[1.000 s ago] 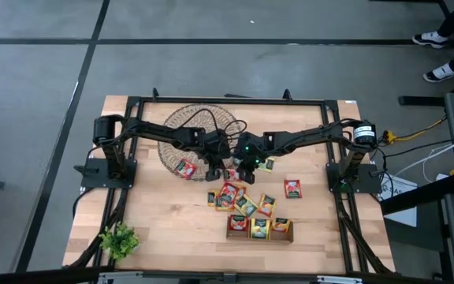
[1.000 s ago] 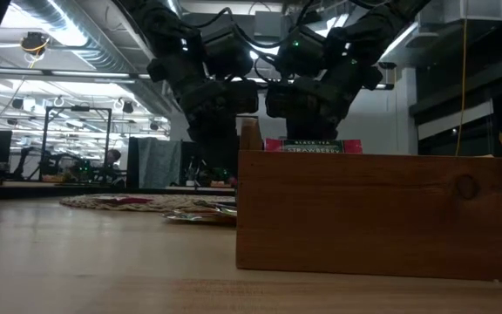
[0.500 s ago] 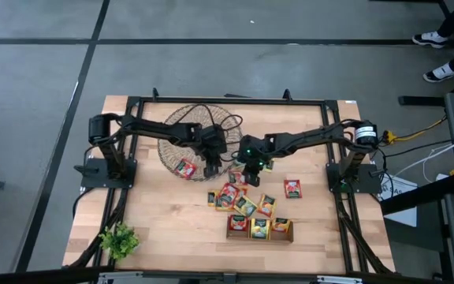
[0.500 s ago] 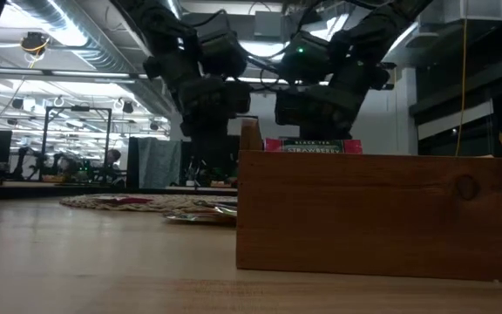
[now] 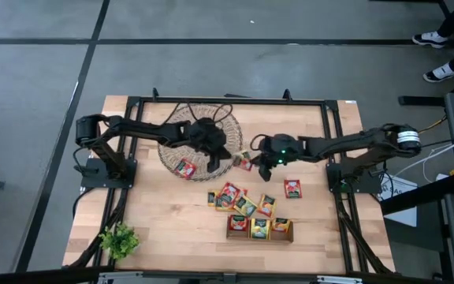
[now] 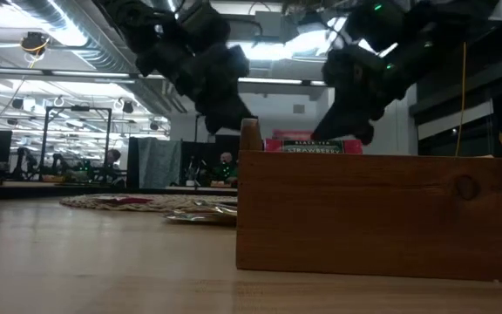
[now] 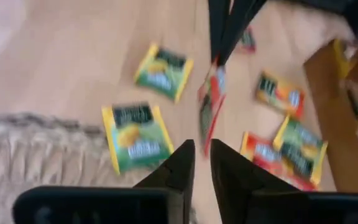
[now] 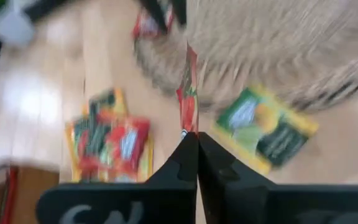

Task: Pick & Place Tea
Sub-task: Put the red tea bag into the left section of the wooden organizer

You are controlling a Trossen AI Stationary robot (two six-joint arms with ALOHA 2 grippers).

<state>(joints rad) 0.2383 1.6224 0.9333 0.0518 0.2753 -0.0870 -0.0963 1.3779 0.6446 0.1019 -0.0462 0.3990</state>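
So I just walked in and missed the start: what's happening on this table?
Two robot arms are sorting tea sachets. The right gripper is shut on a red sachet, holding it edge-on beside the wicker dish. The left gripper hangs close by at the dish's edge, its fingers slightly apart and holding nothing. More sachets lie loose on the table, and a few already stand in the wooden tray.
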